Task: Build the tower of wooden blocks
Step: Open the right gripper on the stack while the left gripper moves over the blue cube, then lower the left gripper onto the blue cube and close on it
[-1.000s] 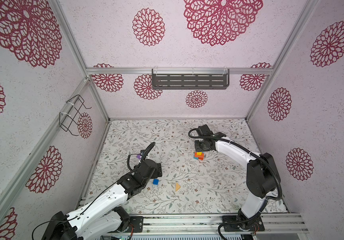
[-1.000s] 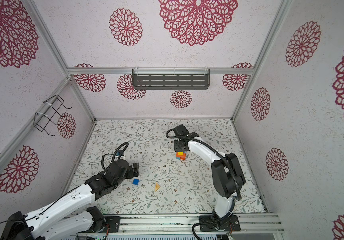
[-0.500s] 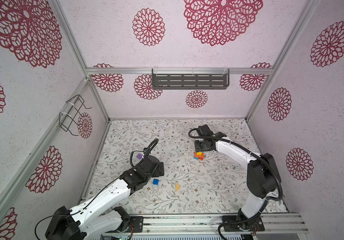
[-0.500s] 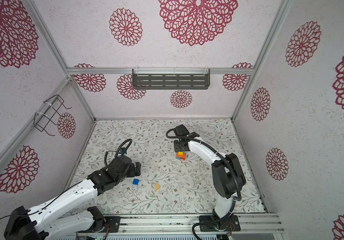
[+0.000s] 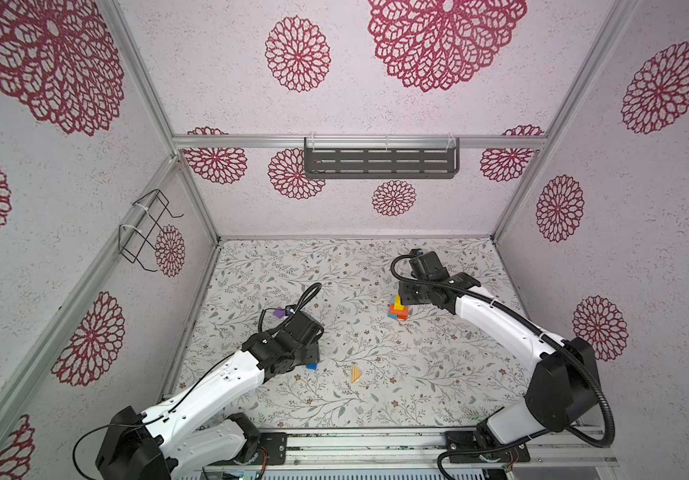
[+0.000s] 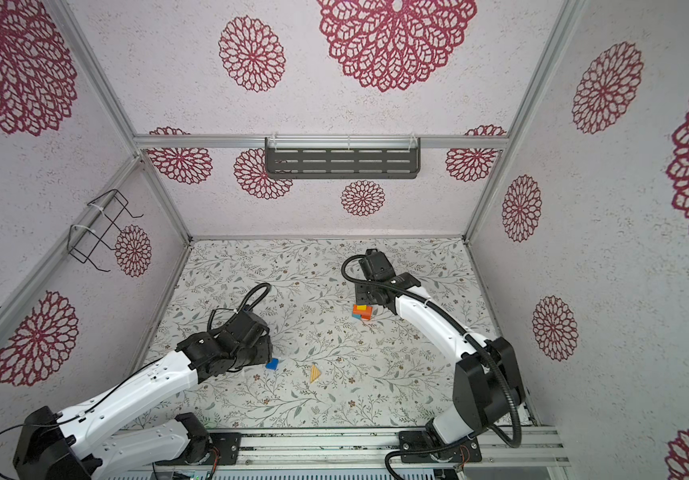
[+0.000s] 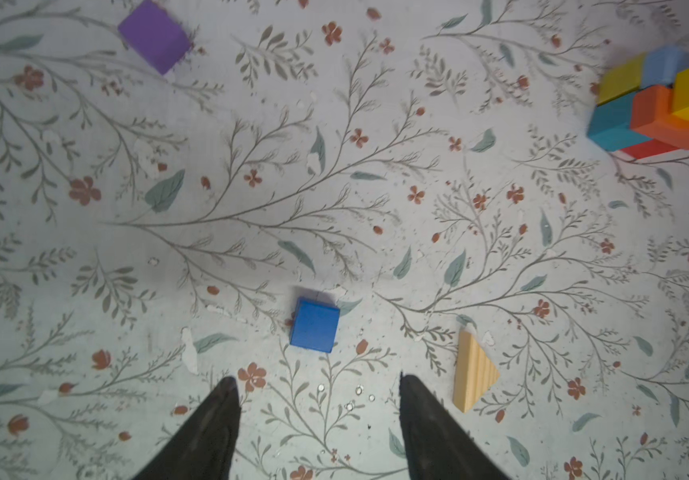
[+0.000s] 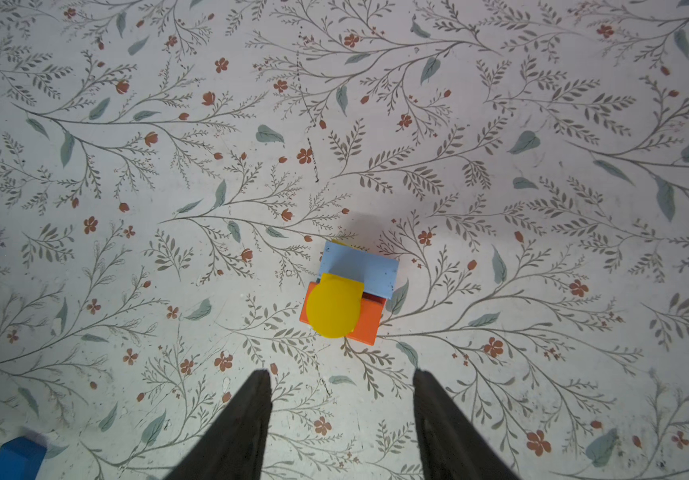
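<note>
Nearest the front rail: left gripper [image 7: 317, 380] has come fwd over the blue cube [image 7: 314, 325] vs a sec ago. In both top views its head now hides part of the cube, which showed whole before. Jaws stand moderately apart w/ nothing btwn them. Cube sits on the mat [image 7: 85, 257] just ahead of the tips, approx centred on the gap, not touched yet. Reads as lining up for a pick, so blue cube is prob the next piece for the stack

Just beside the cube, twd the right arm: bare-wood wedge [image 7: 473, 374], lying loose. Further back on the left: purple block [image 7: 155, 35], also loose, well apart from the others. None of the 3 has shifted

Further back, a bit right of centre: tower [image 8: 347, 295], standing on the mat. Right gripper [image 8: 340, 372] hangs above & just behind it, risen a bit vs a sec ago. Its jaws are apart, empty & clear of the stack, so the top piece looks set down & let go

Tower look: low, few layers. Red + teal at base, orange brick over them, light-blue block & yellow pieces up top. Topmost is yellow w/ a rounded outline seen from above. Layers aren't flush: light-blue juts one way, orange the other, so it's a bit staggered. No lean I can make out. 3 loose pieces left to add
</note>
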### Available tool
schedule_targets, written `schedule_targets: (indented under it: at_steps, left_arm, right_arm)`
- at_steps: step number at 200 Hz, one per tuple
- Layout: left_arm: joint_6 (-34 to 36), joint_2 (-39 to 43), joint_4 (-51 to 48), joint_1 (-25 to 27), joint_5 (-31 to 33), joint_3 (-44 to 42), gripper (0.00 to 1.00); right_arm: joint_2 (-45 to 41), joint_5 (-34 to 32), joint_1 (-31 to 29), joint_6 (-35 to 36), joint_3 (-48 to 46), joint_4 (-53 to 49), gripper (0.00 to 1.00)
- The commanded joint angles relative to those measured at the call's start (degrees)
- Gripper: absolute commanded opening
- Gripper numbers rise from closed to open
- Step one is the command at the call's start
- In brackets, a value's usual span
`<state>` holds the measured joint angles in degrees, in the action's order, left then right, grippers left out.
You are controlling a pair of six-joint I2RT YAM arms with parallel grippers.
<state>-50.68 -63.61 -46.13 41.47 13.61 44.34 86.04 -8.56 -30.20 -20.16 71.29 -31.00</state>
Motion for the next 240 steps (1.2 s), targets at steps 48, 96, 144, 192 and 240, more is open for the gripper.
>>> schedule_targets:
  at_steps: [48,96,144,192,240]
  left_arm:
    - [-2.9,0.4,2.7,2.8,-4.4,-6.2,0.6]
    - [2.6,-5.8,4.7,2.7,-5.3,-4.2,0.6]
    - [4.6,-13.1,4.7,2.8,-4.3,-2.7,0.57]
    - [7.3,-16.7,5.8,2.6,-3.0,-0.6,0.55]
    - [9.1,-19.8,8.5,1.8,-4.3,0.3,0.54]
  right_arm:
    - [-6.7,2.0,0.3,-0.9,-5.7,1.8,0.59]
    - [-10.0,2.0,0.7,-0.3,-8.5,2.1,0.59]
    - [-12.2,2.7,1.5,0.7,-11.1,2.9,0.59]
    - [-13.6,3.1,2.0,0.6,-12.2,3.2,0.59]
    - [-14.9,3.0,2.3,0.9,-12.7,2.5,0.59]
